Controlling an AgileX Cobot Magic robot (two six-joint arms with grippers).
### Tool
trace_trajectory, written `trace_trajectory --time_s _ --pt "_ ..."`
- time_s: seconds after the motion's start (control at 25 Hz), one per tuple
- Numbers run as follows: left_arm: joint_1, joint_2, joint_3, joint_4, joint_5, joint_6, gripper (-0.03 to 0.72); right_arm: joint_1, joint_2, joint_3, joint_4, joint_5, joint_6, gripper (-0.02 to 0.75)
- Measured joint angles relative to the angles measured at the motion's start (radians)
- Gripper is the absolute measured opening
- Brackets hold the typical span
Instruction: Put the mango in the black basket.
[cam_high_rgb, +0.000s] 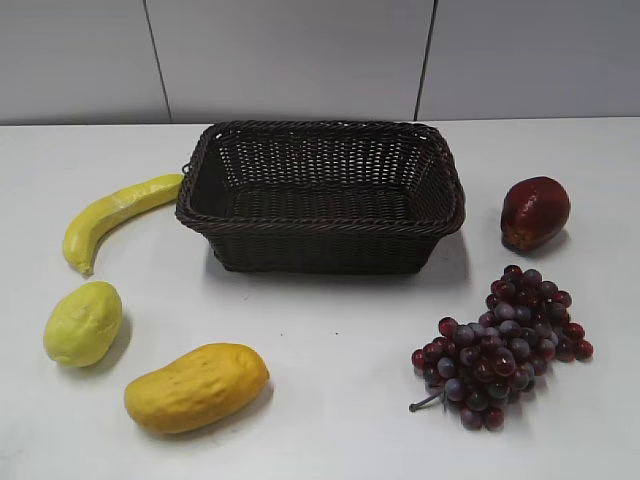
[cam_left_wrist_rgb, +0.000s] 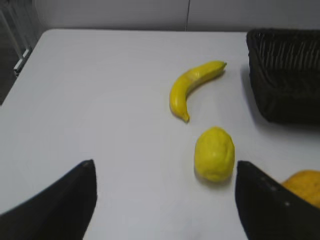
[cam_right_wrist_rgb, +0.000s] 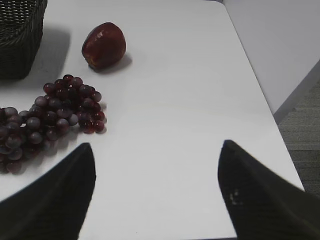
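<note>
The mango (cam_high_rgb: 196, 387), oblong and orange-yellow, lies on the white table at the front left. Only its edge shows in the left wrist view (cam_left_wrist_rgb: 305, 185), behind my right-hand finger. The black basket (cam_high_rgb: 320, 225) stands empty at the back middle; its corner shows in the left wrist view (cam_left_wrist_rgb: 285, 75) and the right wrist view (cam_right_wrist_rgb: 20, 45). My left gripper (cam_left_wrist_rgb: 165, 172) is open and empty above bare table, left of the mango. My right gripper (cam_right_wrist_rgb: 156, 152) is open and empty over the table's right side. Neither gripper shows in the exterior view.
A lemon (cam_high_rgb: 83, 322) (cam_left_wrist_rgb: 214, 153) and a banana (cam_high_rgb: 115, 215) (cam_left_wrist_rgb: 192, 86) lie left of the basket. A bunch of dark grapes (cam_high_rgb: 500, 345) (cam_right_wrist_rgb: 50, 112) and a dark red fruit (cam_high_rgb: 534, 212) (cam_right_wrist_rgb: 103, 45) lie to its right. The table's right edge (cam_right_wrist_rgb: 260, 100) is close.
</note>
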Motion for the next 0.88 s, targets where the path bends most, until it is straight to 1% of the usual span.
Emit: trace_trajectory --time_s 0.12,0.2,0.28,0.44,0.48,0.6,0.68,0.72,0.8,0.88 --pt "0.000 0.138 -0.001 -0.040 -0.107 0.000 0.658 0.000 0.000 0.000 0.000 0.000 0.000 0.587" --pt "-0.006 0.247 -0.001 -0.113 -0.171 0.002 0.658 0.000 0.000 0.000 0.000 0.000 0.000 0.587" --pt "-0.010 0.358 -0.010 -0.185 -0.192 0.046 0.657 0.000 0.000 0.000 0.000 0.000 0.000 0.587" --pt "-0.011 0.595 -0.052 -0.352 -0.180 0.256 0.648 0.000 0.000 0.000 0.000 0.000 0.000 0.587" --pt "-0.011 0.651 -0.070 -0.398 -0.161 0.336 0.644 0.000 0.000 0.000 0.000 0.000 0.000 0.587" --pt "-0.022 0.789 -0.135 -0.524 -0.095 0.513 0.629 0.000 0.000 0.000 0.000 0.000 0.000 0.587" --pt "-0.062 0.862 -0.178 -0.579 -0.060 0.624 0.627 0.000 0.000 0.000 0.000 0.000 0.000 0.587" --pt "-0.098 0.896 -0.199 -0.593 -0.056 0.667 0.625 0.000 0.000 0.000 0.000 0.000 0.000 0.587" --pt "-0.188 0.950 -0.226 -0.589 -0.075 0.706 0.626 0.000 0.000 0.000 0.000 0.000 0.000 0.587" --pt "-0.273 1.001 -0.240 -0.559 -0.110 0.722 0.626 0.000 0.000 0.000 0.000 0.000 0.000 0.587"
